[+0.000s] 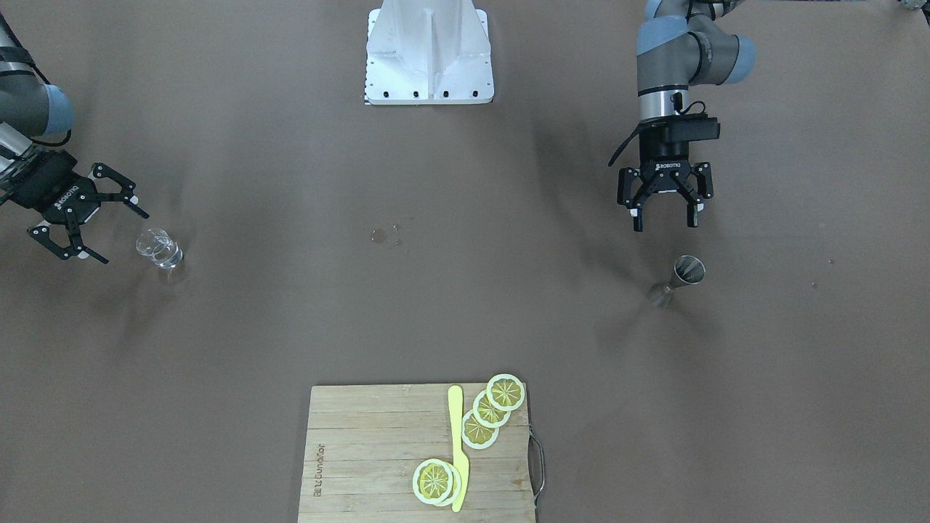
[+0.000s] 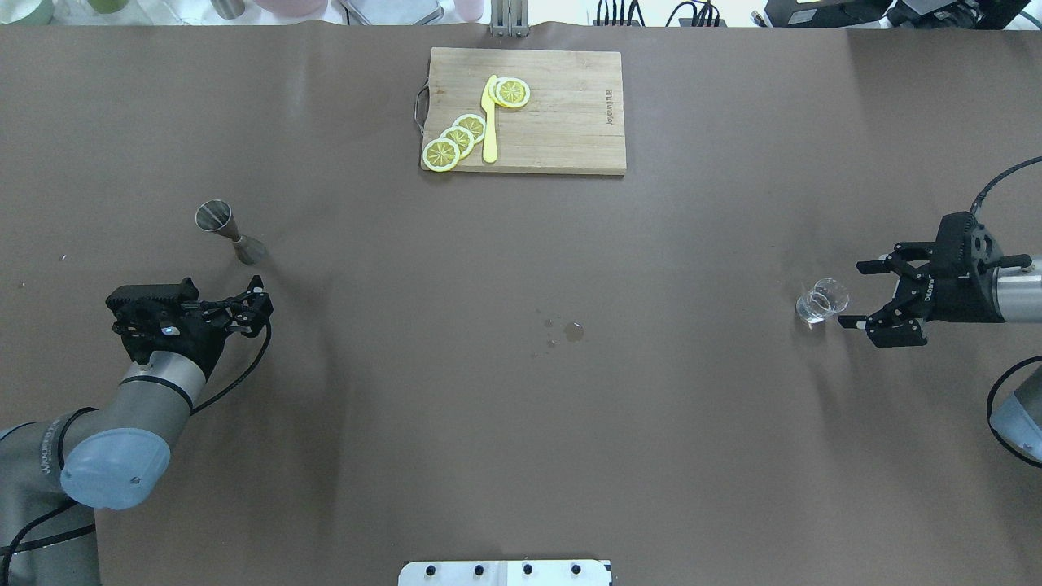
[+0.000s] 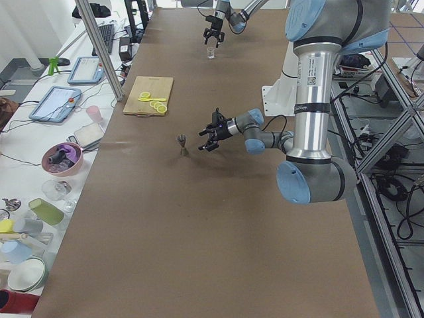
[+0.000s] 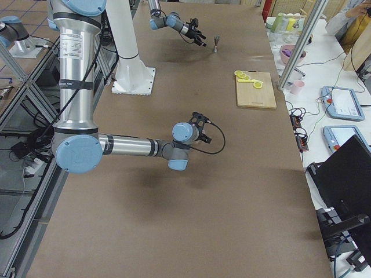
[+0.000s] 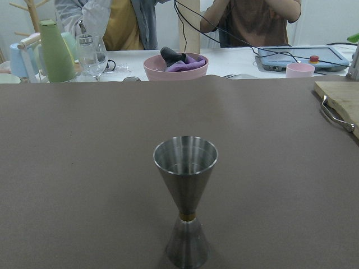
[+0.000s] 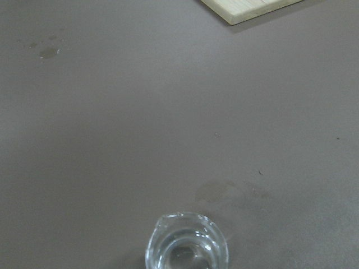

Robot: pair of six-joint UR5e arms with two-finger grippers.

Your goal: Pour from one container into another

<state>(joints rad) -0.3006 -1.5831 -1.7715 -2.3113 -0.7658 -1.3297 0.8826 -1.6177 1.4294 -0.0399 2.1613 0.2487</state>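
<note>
the left claw [image 1: 665, 221], fingers spread wide and holding nothing, hangs low over the bench [image 1: 290, 181] and points slanting down at a steel jigger [image 1: 679, 277]. the jigger stands upright just beyond the fingertips, untouched, wide cup up. behind the claw the left arm lies stretched out close above the surface, elbow back toward the robot.

across the bench the right claw [image 1: 123, 237] is likewise spread and empty, its fingers aimed at a small clear glass [image 1: 160, 249] that stands upright just past their tips without touching them. the right forearm reaches in low from the bench's edge. the jigger and the glass are well apart, at opposite ends.

between them, near the middle of the brown cover, lie a few wet spots [image 1: 379, 235]. the white base [image 1: 429, 51] of the robot sits at its own edge. on the operators' side rests a wooden cutting board [image 1: 363, 436] with a metal handle. it carries a yellow knife [image 1: 458, 443] and lemon slices [image 1: 505, 392], three in a row and more stacked by the blade.

beyond the bench's long edge opposite the robot's base, a side table holds a pink bowl [image 5: 175, 64] with cloth in it, a green bottle [image 5: 56, 50], a wine glass [image 5: 91, 53] and a tablet [image 5: 303, 56]. two people stand behind it.
</note>
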